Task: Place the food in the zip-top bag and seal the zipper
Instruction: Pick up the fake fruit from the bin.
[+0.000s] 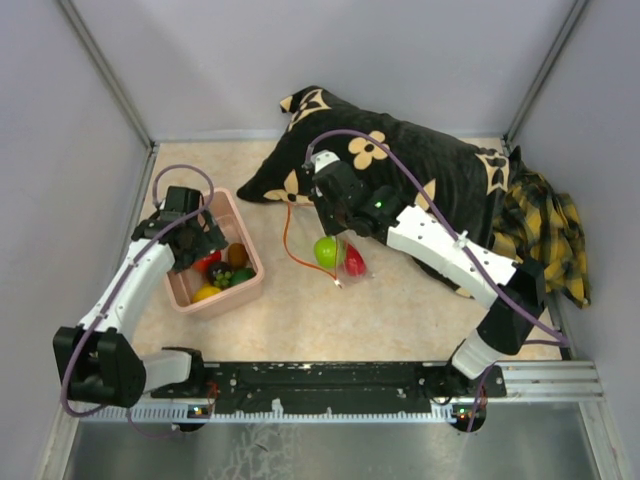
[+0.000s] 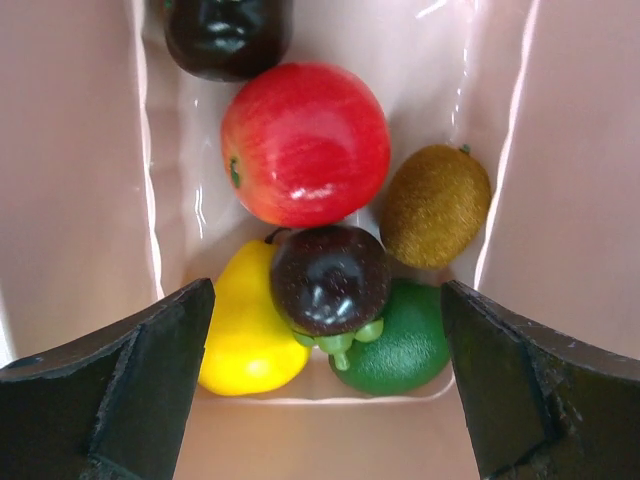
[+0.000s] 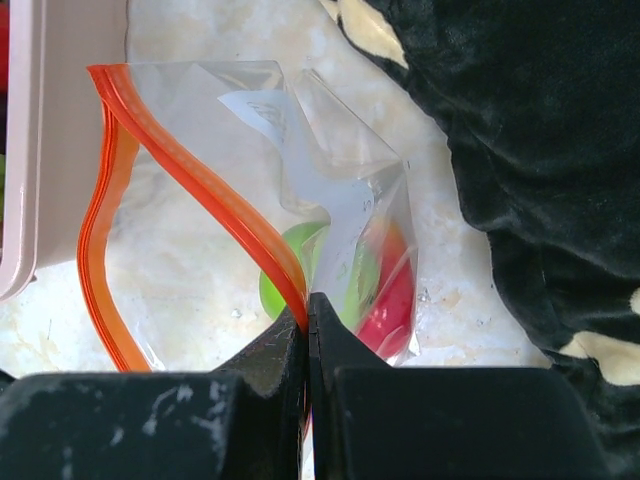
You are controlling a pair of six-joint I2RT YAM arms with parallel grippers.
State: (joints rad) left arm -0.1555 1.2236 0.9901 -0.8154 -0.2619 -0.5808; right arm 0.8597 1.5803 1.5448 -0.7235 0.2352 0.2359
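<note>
Top view, rail: your arm bases sit on the black rail.
Top view, left gripper: it hangs over the pink tub.
Left wrist, jaws: spread wide, empty, above the food in that tub: red, brown, purple, yellow, green.
Right wrist, jaws: your right gripper is clamped on the zipper of the zip-top bag; green and red pieces lie inside, dark cushion alongside.
</note>
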